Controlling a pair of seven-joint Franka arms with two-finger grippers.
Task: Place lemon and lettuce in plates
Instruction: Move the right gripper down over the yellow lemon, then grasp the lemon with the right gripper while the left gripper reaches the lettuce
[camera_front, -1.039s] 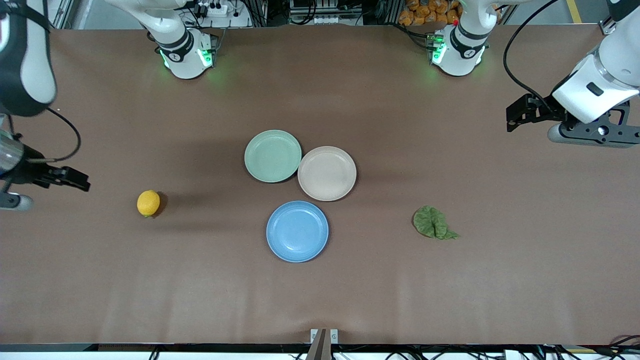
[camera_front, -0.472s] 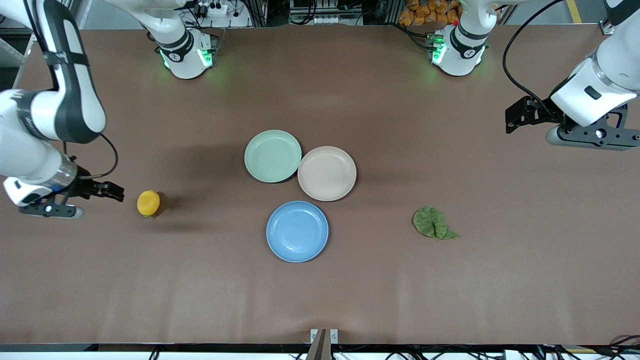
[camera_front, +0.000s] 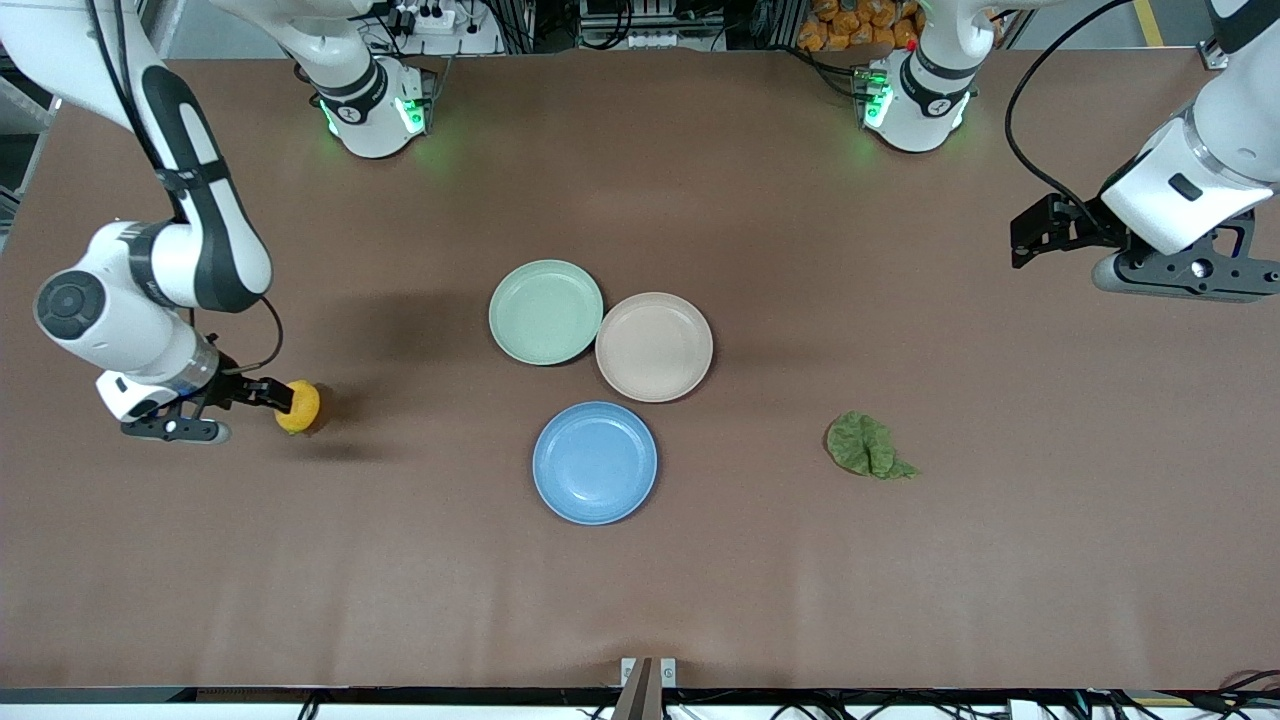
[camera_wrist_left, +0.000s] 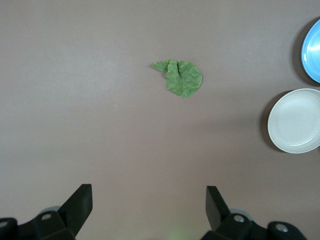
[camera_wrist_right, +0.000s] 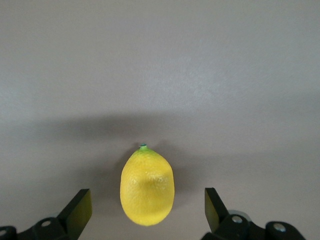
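1. Front view count: three plates, one lemon (camera_front: 298, 407), one lettuce (camera_front: 866, 446) leaf, and my two claws, all on or over one brown table (camera_front: 640, 590).
2. Plates sit clustered mid-table: the mint-green plate (camera_front: 545, 311) touches the beige-pink plate (camera_front: 653, 347) rim to rim, and the light blue plate (camera_front: 595, 463) lies nearer the front camera, just beside the beige-pink one. All three are round and shallow.
3. My right gripper (camera_front: 272, 396) is coming down above the lemon, toward the right arm's end of the table. Its fingers are spread wide above the fruit, gripping nothing.
4. My right wrist view shows what the front view cannot: the lemon (camera_wrist_right: 147, 186) is oval with finely pitted yellow skin and a small green tip, lying on the table, seen between my two black fingertips (camera_wrist_right: 76, 207) with clear gaps either side.
5. My left gripper (camera_front: 1031, 228) waits high over the left arm's end of the table, spread wide and holding nothing.
6. My left wrist view shows the lettuce (camera_wrist_left: 180, 78) as a wrinkled dark green leaf with a short pointed end, lying flat, well apart from the beige-pink plate (camera_wrist_left: 295, 120) and the light blue plate's (camera_wrist_left: 312, 52) edge.
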